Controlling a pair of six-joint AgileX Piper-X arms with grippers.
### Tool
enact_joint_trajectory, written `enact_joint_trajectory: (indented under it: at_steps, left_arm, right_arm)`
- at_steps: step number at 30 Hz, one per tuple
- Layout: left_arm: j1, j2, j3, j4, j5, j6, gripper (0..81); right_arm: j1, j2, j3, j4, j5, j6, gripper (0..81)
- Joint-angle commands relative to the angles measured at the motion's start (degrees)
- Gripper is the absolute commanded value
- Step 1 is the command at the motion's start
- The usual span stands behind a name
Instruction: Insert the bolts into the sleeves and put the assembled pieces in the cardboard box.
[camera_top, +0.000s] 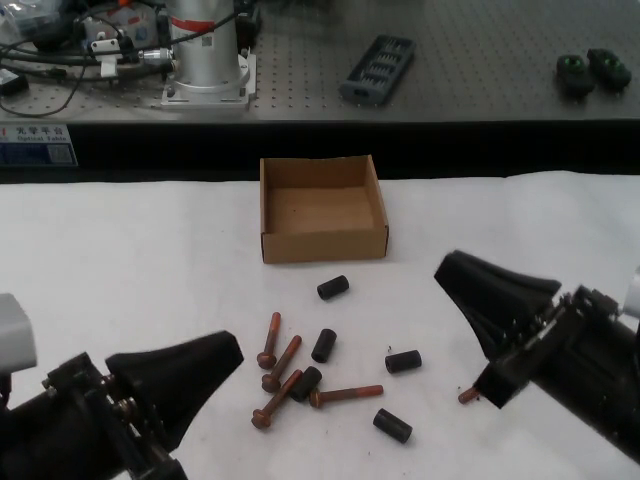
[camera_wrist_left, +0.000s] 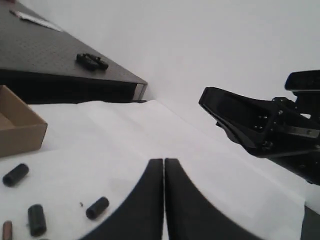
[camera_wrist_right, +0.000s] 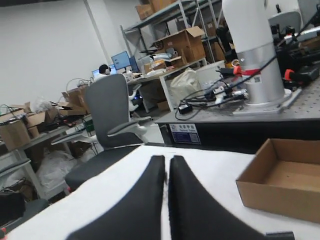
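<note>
open cardboard box (camera_top: 322, 210) upright; reddish bolts (camera_top: 271, 335) and black sleeves (camera_top: 333, 288) scattered nearby, one pair perhaps joined.

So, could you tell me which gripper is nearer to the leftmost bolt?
Left. The left gripper is held well above the table, to the left of the leftmost bolt; the right gripper is far off on its other side, beyond the sleeves.

The cardboard box (camera_top: 325, 243) was plain brown card, matt and faintly fibrous. The bolts (camera_top: 347, 394) looked like dull coppery metal, the sleeves (camera_top: 333, 288) matt black, perhaps plastic or rubber. The counter (camera_top: 130, 260) showed a white, paper-like top, softly creased. The left arm's fingers (camera_wrist_left: 150, 200) were smooth black plastic with a faint sheen.
</note>
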Motion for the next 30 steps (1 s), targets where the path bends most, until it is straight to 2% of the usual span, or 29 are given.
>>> enact_joint_trajectory:
  at_steps: [1,4,6,10,13,15,19,21,26,30]
  left_arm:
    - [-0.4,0.0,-0.6,-5.2,0.6,1.5,0.6]
    - [-0.4,0.0,-2.1,-9.4,0.6,1.7,0.6]
    - [-0.4,0.0,-4.1,-9.1,0.6,1.7,0.6]
    - [-0.4,0.2,-10.6,-4.0,0.6,6.3,0.6]
    - [0.0,0.5,-18.2,10.3,0.6,13.3,0.6]
    - [1.0,0.6,-24.0,25.1,0.6,20.3,0.6]
    - [4.0,0.6,-33.1,48.3,-3.2,31.4,0.6]
    - [6.2,0.6,-35.4,52.5,-5.4,34.9,0.6]
    - [15.3,0.6,-36.4,57.3,-5.6,35.8,0.6]
    - [21.9,0.6,-36.4,65.2,-0.1,40.5,0.6]
  right_arm:
    - [-0.3,0.0,-3.3,-3.9,0.2,2.2,4.3]
    - [-0.3,0.0,-8.1,-0.2,-2.3,2.1,4.3]
    - [-0.3,-0.8,-12.7,7.5,-5.3,1.1,4.3]
    - [-0.3,-4.9,-23.0,34.3,-7.9,-11.8,4.3]
    - [-1.8,-7.6,-30.9,56.9,-7.9,-19.8,4.3]
    - [-3.5,-8.1,-33.8,66.2,-7.9,-22.8,4.3]
    - [-6.3,-8.0,-34.9,67.9,-0.3,-32.7,4.3]
    - [-7.8,-7.4,-34.9,68.7,2.3,-32.9,4.3]
    - [-13.0,-3.1,-34.9,72.3,-7.1,-29.5,4.3]
    - [-14.3,2.0,-34.9,74.1,-9.3,-32.9,4.3]
